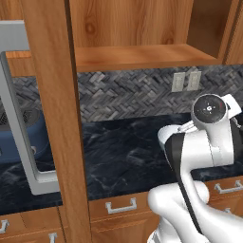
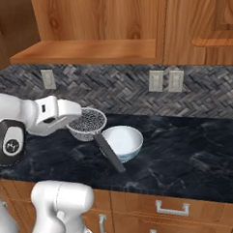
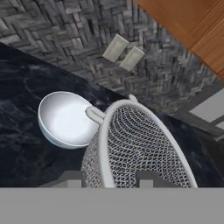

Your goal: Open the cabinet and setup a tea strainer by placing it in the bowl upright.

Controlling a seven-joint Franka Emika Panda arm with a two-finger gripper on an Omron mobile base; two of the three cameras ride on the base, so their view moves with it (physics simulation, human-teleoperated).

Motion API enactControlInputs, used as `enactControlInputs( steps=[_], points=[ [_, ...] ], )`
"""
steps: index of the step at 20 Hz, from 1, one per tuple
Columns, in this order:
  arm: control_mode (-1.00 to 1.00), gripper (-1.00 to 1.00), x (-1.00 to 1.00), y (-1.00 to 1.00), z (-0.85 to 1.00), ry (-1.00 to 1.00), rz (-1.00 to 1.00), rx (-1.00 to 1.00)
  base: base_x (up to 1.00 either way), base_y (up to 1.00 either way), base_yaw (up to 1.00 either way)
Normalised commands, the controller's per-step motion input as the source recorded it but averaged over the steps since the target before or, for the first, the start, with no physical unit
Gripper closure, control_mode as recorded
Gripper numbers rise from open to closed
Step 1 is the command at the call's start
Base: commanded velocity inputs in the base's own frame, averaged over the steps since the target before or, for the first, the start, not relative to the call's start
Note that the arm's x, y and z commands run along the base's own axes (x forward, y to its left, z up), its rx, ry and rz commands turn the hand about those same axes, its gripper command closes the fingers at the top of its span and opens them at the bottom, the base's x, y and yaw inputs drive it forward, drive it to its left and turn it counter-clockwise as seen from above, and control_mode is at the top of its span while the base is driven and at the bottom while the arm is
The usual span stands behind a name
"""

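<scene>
One tea strainer beside bowl (rims adjacent)

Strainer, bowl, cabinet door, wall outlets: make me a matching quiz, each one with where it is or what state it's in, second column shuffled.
Things:
1. strainer
2. bowl
3. cabinet door
4. outlets

States or places:
A. swung open
B. on the backsplash
C. empty, resting on the dark counter
D. held by the gripper, beside the bowl and above the counter

Pairs: 1-D, 2-C, 3-A, 4-B
</scene>
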Motion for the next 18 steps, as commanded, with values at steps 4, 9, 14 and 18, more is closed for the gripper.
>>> enactControlInputs(
  steps=[4,9,14,18],
  points=[
    [-1.0,1.0,0.25,-0.27,-0.64,0.09,0.02,0.0,0.0,0.0,0.0],
    [-1.0,1.0,0.5,-0.23,-0.54,0.09,0.04,0.0,0.0,0.0,0.0],
    [-1.0,1.0,0.65,-0.05,-0.32,0.03,0.13,0.0,0.0,0.0,0.0],
    [-1.0,1.0,0.67,0.0,-0.25,0.01,0.11,0.01,0.0,0.0,0.0]
  ],
)
